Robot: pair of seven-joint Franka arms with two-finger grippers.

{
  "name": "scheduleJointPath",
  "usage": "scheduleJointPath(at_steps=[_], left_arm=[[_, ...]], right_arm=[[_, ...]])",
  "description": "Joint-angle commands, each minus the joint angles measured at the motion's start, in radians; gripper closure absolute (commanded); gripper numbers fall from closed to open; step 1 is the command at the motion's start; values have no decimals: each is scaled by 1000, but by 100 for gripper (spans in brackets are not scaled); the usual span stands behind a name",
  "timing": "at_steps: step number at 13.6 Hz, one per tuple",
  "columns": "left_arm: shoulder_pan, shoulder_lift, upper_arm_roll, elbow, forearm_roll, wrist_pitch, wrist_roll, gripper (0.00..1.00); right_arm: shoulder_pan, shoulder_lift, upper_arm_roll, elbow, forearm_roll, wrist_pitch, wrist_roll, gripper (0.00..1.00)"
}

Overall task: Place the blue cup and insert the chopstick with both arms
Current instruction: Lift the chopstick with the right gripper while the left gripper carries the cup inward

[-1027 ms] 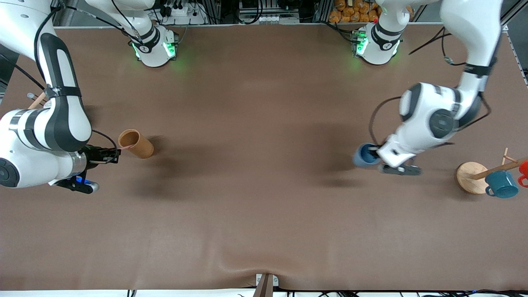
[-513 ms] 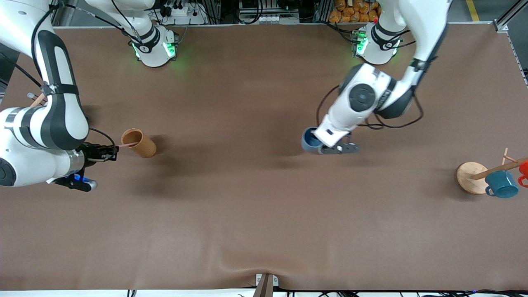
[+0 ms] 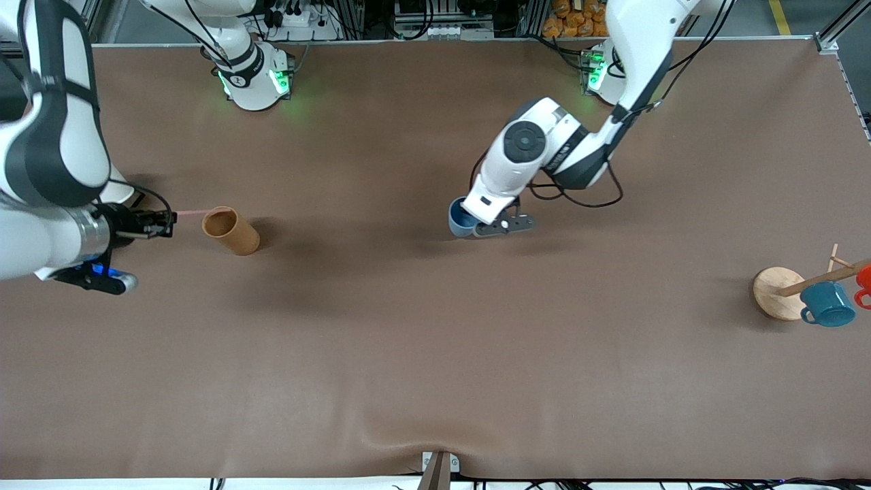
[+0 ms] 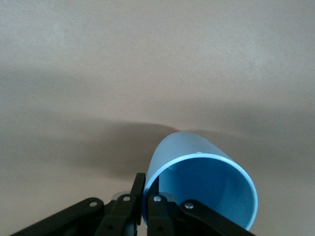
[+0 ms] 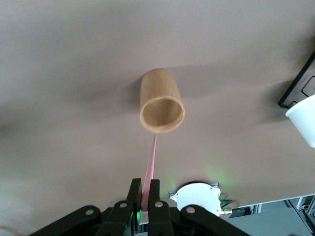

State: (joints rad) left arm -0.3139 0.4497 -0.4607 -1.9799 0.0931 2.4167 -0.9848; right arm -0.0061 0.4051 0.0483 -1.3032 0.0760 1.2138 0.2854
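Over the middle of the surface [image 3: 422, 354], we carry the blue cup [image 3: 460, 218] in our left gripper [image 3: 491, 222], jaws clamped on the cup's wall at the rim, which the left wrist view shows plainly. The cup hangs tilted in the air, well apart from the tan cup [image 3: 231, 231].

Toward the right arm's end of the surface, just beside the tan cup, our right gripper [image 3: 163, 222] pinches one end of the chopstick [image 3: 190, 213]; it slants steeply down, its free tip just over the tan cup's mouth.

At the left arm's end, well apart from the tan cup, a wooden rack [image 3: 779, 292] holds a teal mug [image 3: 827, 304].

We judge the cup placement to be in hand. Next we need to bring the blue cup upright, set it down, let go, then swing the chopstick over its mouth.
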Motion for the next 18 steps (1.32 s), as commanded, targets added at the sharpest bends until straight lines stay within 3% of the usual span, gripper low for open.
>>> scheduleJointPath(at_steps=[1, 4, 5, 7, 8, 10, 12, 16, 18], left_arm=[[-43, 76, 8, 85, 104, 7, -156, 100], [-82, 122, 10, 134, 154, 7, -245, 100], [-82, 125, 10, 135, 158, 7, -248, 94], [-76, 126, 11, 139, 160, 7, -249, 38], [-73, 121, 11, 142, 160, 1, -249, 0], [-67, 101, 11, 144, 160, -16, -249, 0], [-36, 52, 11, 164, 162, -80, -235, 0], [-25, 10, 10, 326, 158, -330, -232, 0], [5, -5, 7, 381, 160, -390, -230, 0]], right_arm=[[41, -11, 1, 113, -5, -54, 29, 100], [75, -22, 1, 185, -7, -59, 29, 100], [90, -22, 1, 205, -7, -57, 47, 100], [132, -22, 2, 226, -2, -50, 165, 100], [152, -22, 4, 229, -2, -43, 208, 100], [172, -20, 14, 229, 5, -14, 262, 100], [172, -17, 69, 229, 10, 21, 381, 100], [184, -5, 165, 216, 114, 177, 696, 100], [227, -3, 173, 194, 130, 228, 782, 100]])
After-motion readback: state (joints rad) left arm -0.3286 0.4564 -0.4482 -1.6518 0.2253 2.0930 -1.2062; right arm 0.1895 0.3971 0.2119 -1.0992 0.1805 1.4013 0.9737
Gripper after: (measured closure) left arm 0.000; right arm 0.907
